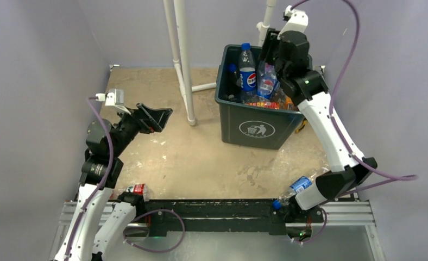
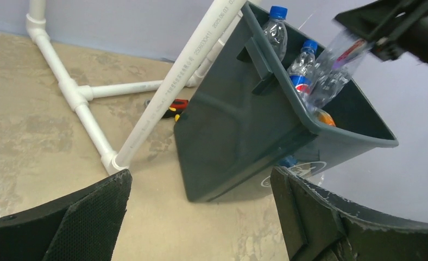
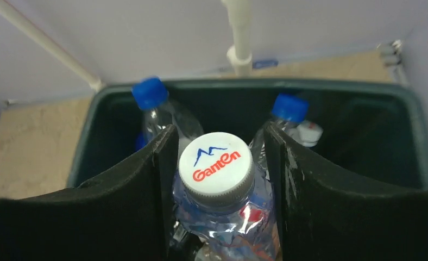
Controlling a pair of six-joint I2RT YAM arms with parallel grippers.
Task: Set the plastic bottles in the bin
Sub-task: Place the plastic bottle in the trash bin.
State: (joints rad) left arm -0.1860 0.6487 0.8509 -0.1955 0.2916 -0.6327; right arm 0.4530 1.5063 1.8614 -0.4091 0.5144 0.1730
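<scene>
- The right claw [image 3: 220, 142] is hung over the bin [image 1: 255, 128], about half closed and clamped on a white-capped bottle [image 3: 216, 166]. It's gripped near the cap end between the two black fingers [image 3: 136, 196], and red lettering can be seen on top of the cap.
- That bottle is held over the bin's open mouth, with the crushed body pointed down into it. Whether it's touching the pile underneath can't be told.
- A bunch of bottles is already piled inside the bin. A Pepsi bottle [image 1: 247, 69] is stood upright on the left side with its blue cap on. Another blue-capped bottle [image 3: 289, 107] is seen just right of the held one in the right wrist view.
- The left claw [image 1: 160, 118] is spread wide and nothing is held in it. It's hung in the air over the left part of the table [image 1: 201, 157], pointed toward the bin and well apart from it.
- Two bottles are found lying on the table at the near edge. A red-label bottle [image 1: 137, 189] is by the left arm's base, and a blue-label bottle [image 1: 299, 187] is right beside the right arm's lower link.
- A white pipe frame [image 1: 182, 60] is stood between the left claw and the bin, just left of the bin.
- A small red-and-yellow tool [image 2: 176, 107] is spotted on the table next to the bin's corner, behind the pipe in the left wrist view.
</scene>
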